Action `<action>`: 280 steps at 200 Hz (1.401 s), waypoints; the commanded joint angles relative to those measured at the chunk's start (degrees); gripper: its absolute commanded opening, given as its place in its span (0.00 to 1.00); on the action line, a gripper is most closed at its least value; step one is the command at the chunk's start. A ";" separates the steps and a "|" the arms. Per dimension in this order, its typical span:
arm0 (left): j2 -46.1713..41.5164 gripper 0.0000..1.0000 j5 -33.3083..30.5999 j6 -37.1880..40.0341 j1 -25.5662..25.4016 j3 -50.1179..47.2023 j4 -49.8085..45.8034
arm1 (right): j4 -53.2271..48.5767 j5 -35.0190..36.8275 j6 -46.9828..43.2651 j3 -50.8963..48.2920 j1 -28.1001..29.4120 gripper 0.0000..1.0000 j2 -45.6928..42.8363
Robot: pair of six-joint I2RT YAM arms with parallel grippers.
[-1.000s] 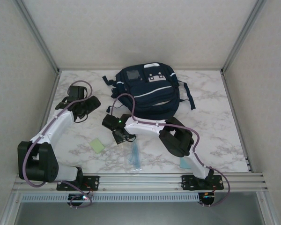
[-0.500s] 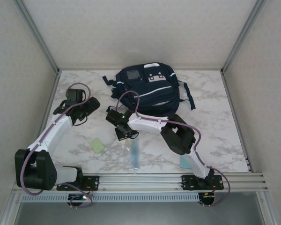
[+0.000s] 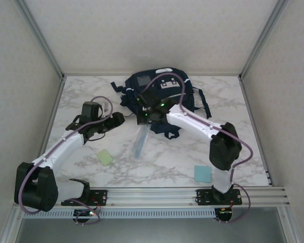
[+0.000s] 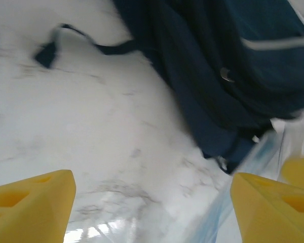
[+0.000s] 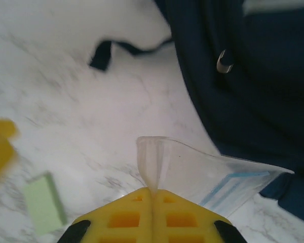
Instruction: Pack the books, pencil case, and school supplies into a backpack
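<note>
The right end effector is pinched shut on one end of the clear plastic pouch, which slants away from its fingertips with the backpack just beyond. The pouch is the supply being packed, and next it needs an opening to slide into. The left end effector gapes wide and empty alongside (I can't make out whether the pack is unzipped).

right of the backpack the table lies open. just in front of the backpack the right arm and the pouch hanging from it bar the way; the left gripper crowds its left flank.
</note>
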 commanded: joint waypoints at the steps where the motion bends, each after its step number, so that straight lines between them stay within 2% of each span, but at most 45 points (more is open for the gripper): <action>1: -2.20 0.81 5.36 4.15 -3.92 0.43 4.97 | 1.38 -4.76 -1.37 0.59 -2.16 0.00 -0.28; 29: -0.41 0.83 6.83 6.61 -8.72 3.29 4.77 | 1.66 -6.37 -2.04 2.13 -3.93 0.00 -0.41; 61: 6.22 0.82 5.86 10.95 -13.77 8.82 1.34 | 1.91 -7.87 -1.59 2.92 -4.66 0.00 -0.91; 84: 11.23 0.75 3.64 12.25 -15.96 11.13 1.24 | 2.29 -8.97 -1.23 2.70 -4.81 0.00 -1.72; 117: 15.26 0.39 2.23 11.28 -16.75 12.80 3.43 | 2.79 -9.56 -0.73 1.53 -5.01 0.00 -3.25; 129: 15.71 0.19 1.99 10.94 -16.78 13.39 3.77 | 2.80 -9.49 -0.73 0.96 -5.10 0.00 -3.89; 133: 15.72 0.06 1.88 10.84 -16.80 13.64 3.75 | 2.87 -9.53 -0.73 0.78 -5.10 0.00 -4.10; 136: 15.75 0.01 1.68 10.82 -16.80 13.75 3.77 | 2.81 -9.50 -0.73 0.71 -5.10 0.00 -4.32; 166: 15.67 0.00 1.37 10.28 -16.80 15.37 2.87 | 3.24 -9.31 -0.66 -0.72 -5.10 0.00 -6.45; 171: 15.72 0.00 1.31 9.97 -16.79 15.68 2.62 | 3.44 -9.25 -0.84 -1.01 -5.10 0.09 -7.02; 179: 15.68 0.00 0.71 9.54 -16.80 16.17 2.28 | 3.79 -8.81 -0.95 -1.88 -5.10 0.40 -8.23; 189: 15.64 0.00 -0.47 8.66 -16.79 16.72 1.85 | 4.22 -7.02 -0.98 -3.43 -6.61 0.93 -10.11; 191: 15.63 0.00 -0.76 8.37 -16.80 16.86 1.76 | 4.32 -6.82 -0.99 -3.67 -6.66 0.97 -10.63; 210: 15.45 0.00 -3.63 5.96 -16.71 18.05 1.25 | 5.88 -4.26 -1.06 -8.99 -7.91 0.99 -16.19; 231: 15.61 0.00 -4.25 2.01 -16.29 19.46 2.82 | 9.07 -5.14 -2.18 -16.40 -9.93 0.99 -22.48; 257: 17.26 0.00 -1.55 -3.29 -15.74 22.30 5.64 | 17.17 -11.83 -5.98 -27.72 -11.02 0.99 -29.56; 280: 19.92 0.00 5.70 -8.22 -15.65 25.42 10.20 | 25.07 -20.21 -8.05 -35.67 -11.91 0.99 -32.77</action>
